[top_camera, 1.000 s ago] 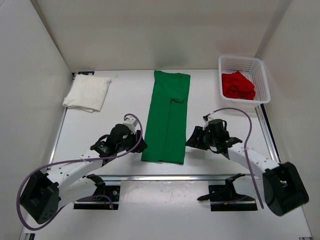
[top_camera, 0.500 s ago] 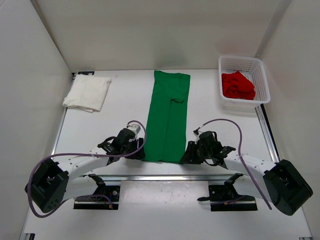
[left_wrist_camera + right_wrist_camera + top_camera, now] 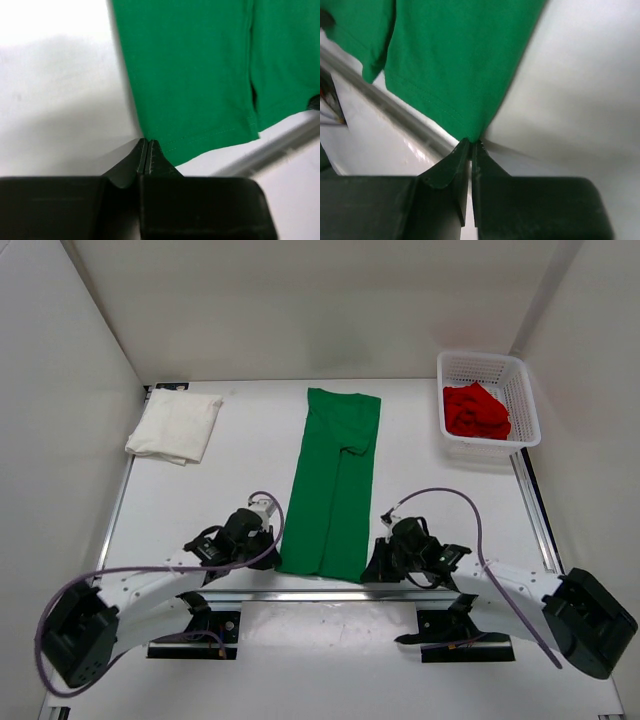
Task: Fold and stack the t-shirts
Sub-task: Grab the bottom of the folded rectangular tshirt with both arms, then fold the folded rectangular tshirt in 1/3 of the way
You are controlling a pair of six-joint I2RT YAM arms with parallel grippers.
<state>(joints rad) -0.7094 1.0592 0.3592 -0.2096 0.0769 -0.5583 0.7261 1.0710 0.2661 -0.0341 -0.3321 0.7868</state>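
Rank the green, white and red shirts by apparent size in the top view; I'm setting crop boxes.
1. green shirt, laid out long.
2. white shirt, folded.
3. red shirt, bunched in the basket.

Bare table [image 3: 240,450] lies open on both sides of the green shirt [image 3: 333,485] in mid-frame. The white shirt [image 3: 175,427] blocks the upper left, the basket [image 3: 482,357] the upper right, the left arm [image 3: 150,585] and right arm [image 3: 505,580] the lower corners. Walls [image 3: 300,310] close 3 sides.

Your overhead view is bright, evenly lit and sharp, with soft shadows on the table [image 3: 230,470]. In the left wrist view that white surface blows out to glare; the near fingers [image 3: 127,167] read dark and blurred.
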